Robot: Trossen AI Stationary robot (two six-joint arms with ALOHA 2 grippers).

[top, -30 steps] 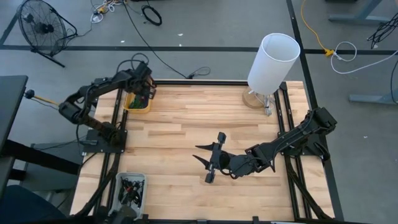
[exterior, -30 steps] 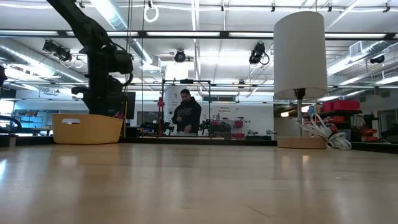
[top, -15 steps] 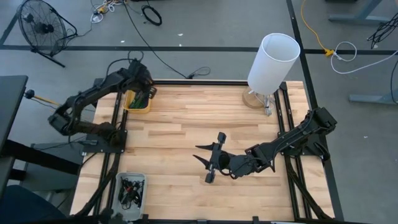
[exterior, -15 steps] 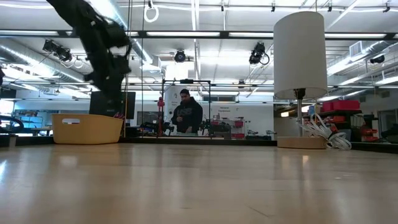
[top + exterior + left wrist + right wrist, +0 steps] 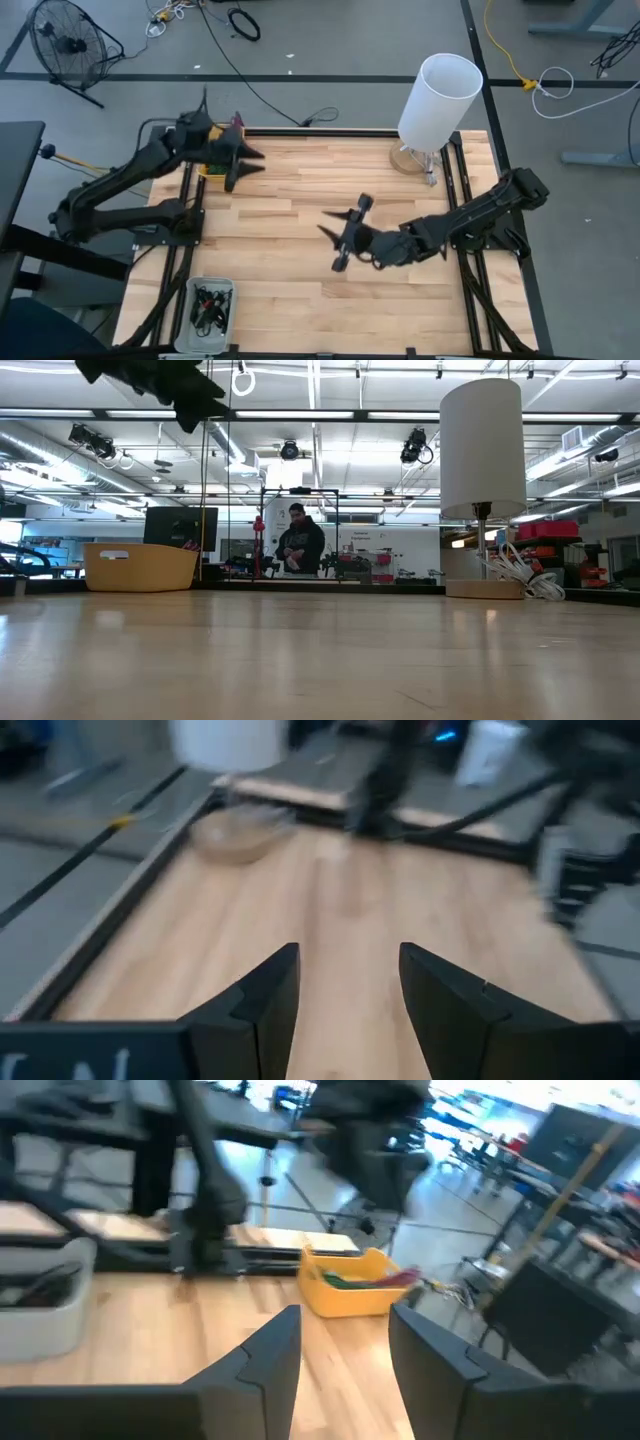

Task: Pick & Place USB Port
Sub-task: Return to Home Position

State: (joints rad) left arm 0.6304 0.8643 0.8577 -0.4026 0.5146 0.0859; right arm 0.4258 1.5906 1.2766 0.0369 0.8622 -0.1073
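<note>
**Over the table's far-left corner and its middle, both grippers hang spread and empty**

At the far-left corner of the table, the left gripper hangs over the table-side edge of the yellow bin and partly covers it in the high view. Its fingers stand apart with nothing between them, and the left wrist view shows only bare wood through the gap. The low view shows this gripper raised high above the bin's rim, clear of it.

Out over the middle of the table, the right gripper points toward the left side. Its fingers are likewise spread and hold nothing. It is well apart from both bins. In the right wrist view the yellow bin shows beyond the gap between its fingers, with a green cable lying inside it.

The gray bin sits at the near-left corner, on the wood, and a tangle of black cables lies in it. Neither gripper is near it.

A white-shaded lamp stands at the far-right corner. In the room beyond the table, the low view shows a person standing.
</note>
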